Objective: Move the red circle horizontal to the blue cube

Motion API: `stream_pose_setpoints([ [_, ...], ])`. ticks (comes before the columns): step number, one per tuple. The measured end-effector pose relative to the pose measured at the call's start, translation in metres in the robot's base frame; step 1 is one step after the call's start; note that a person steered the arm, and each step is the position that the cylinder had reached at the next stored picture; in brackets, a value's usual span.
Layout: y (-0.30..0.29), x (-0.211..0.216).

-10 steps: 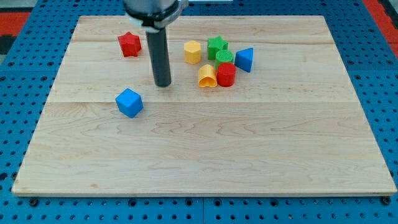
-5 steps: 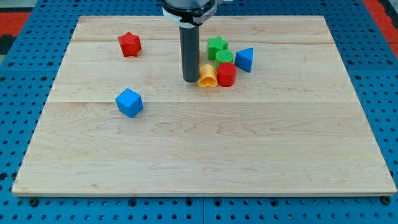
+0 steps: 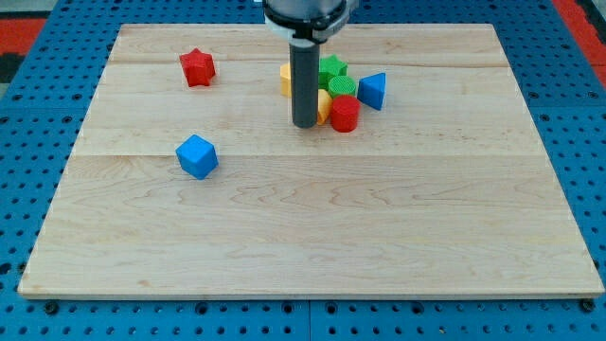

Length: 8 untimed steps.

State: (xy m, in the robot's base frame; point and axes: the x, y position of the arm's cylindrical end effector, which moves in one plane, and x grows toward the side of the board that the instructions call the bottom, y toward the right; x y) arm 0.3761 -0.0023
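Observation:
The red circle (image 3: pixel 345 114) stands in a cluster of blocks at the upper middle of the wooden board. The blue cube (image 3: pixel 197 156) sits alone at the board's left middle, well below and left of the cluster. My tip (image 3: pixel 304 125) rests on the board just left of the red circle, in front of a yellow arch-shaped block (image 3: pixel 325 105) that the rod partly hides.
A yellow hexagon block (image 3: pixel 285 80) is mostly hidden behind the rod. A green star (image 3: pixel 330 68), a green circle (image 3: pixel 343 87) and a blue triangle (image 3: pixel 371 90) crowd the red circle's upper side. A red star (image 3: pixel 197 67) lies at the upper left.
My tip has moved from left of the cluster rightwards, now covering the yellow hexagon and part of the yellow arch. The blocks have barely shifted.

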Motion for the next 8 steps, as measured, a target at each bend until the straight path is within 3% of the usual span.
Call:
stream_pose_setpoints([
  [1,0.011,-0.011],
  [2,0.058,-0.009],
  [4,0.084,0.027],
  [6,0.133,0.008],
  [7,0.215,0.011],
  [8,0.217,0.035],
])
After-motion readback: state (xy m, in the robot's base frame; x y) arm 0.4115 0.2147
